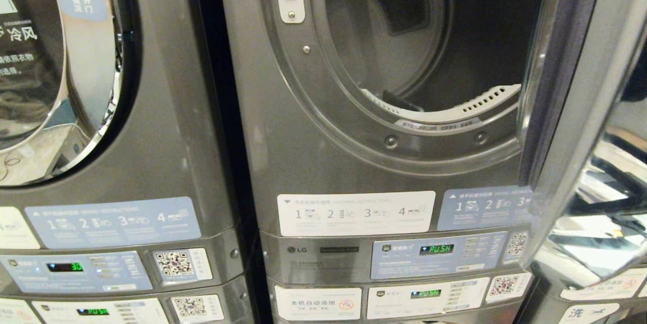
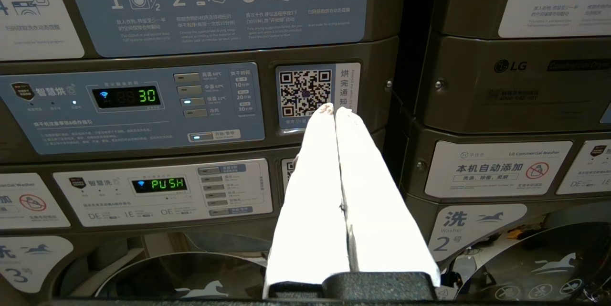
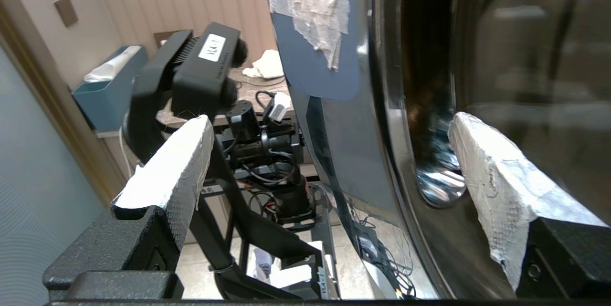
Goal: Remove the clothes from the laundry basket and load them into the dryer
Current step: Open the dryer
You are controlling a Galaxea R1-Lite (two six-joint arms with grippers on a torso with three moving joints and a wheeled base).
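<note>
Door: chrome-rimmed round door (image 1: 581,111) of the dryer (image 1: 313,162), swung open at the right edge of the head view, nearest the camera; its mirrored rim reflects the room.
Door from the right wrist: the rim (image 3: 405,153) bears a blue sticker and a patch of torn white tape (image 3: 315,5).
Right gripper: the right gripper (image 3: 329,139) is spread wide with nothing between its white-padded fingers (image 3: 482,153); one finger lies on each side of the door's edge, and contact cannot be told.
Dryer: dark grey LG machine in the middle of the head view, its drum (image 1: 429,36) open and dark, with a vent grille at the back and a white perforated lint guard at the lower lip; no clothes show inside.
Panel: white and blue instruction stickers below the opening, and a green display (image 1: 436,249) reading PUSH.
Neighbour: a like machine (image 1: 101,162) stands just beside it on the left, door shut, display showing 30.
Left gripper: the left gripper (image 2: 334,110) has its white fingers pressed together, empty, pointing at the neighbour's QR sticker (image 2: 305,93).
</note>
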